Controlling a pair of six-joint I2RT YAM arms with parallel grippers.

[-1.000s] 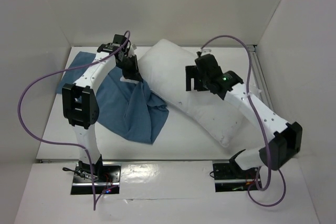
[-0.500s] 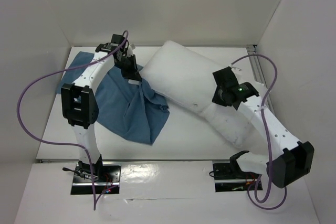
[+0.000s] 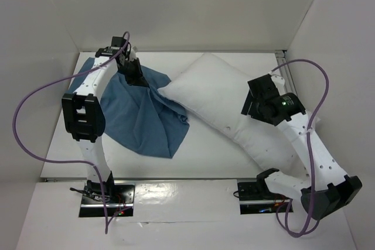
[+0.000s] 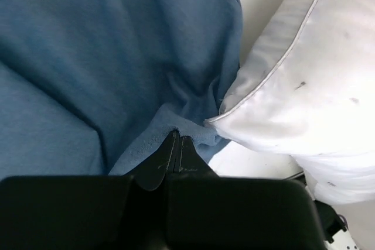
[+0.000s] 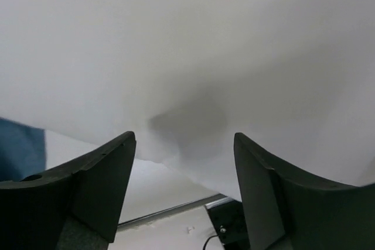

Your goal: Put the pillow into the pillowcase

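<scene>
**Step in hand: feeding the pillow corner into the case mouth**

1. Layout. In the overhead view, the limp medium-blue cloth pillowcase (image 3: 137, 121) lies wrinkled in the centre left of the frame. The large plump white fabric pillow (image 3: 211, 89) runs diagonally from the upper centre to the lower right. Both rest on the white table (image 3: 202, 147). The pillow's left corner touches the case's right edge.

2. Left gripper (image 4: 174, 140). The fingers are clamped on a folded hem of the pillowcase, just beside the pillow corner. The frames do not show whether one cloth layer or both are pinched, or whether the corner is already inside the mouth.

3. Right gripper (image 5: 184, 137). The jaws are spread wide and grasp nothing. They hover over the pillow's surface at the centre right of the overhead frame.

4. Recommended procedure.
   - Hold the hem pinch and raise it so the mouth gapes towards the pillow.
   - Close the right gripper on a fold of pillow fabric, then drive the pillow lengthwise towards the left of the frame.
   - Advance slowly, because the soft filling is likely to buckle rather than slide.

5. Caution. If both layers are pinched, the mouth will probably stay shut and the pillow will ride over the cloth. Confirm a visible opening before pushing.
</scene>
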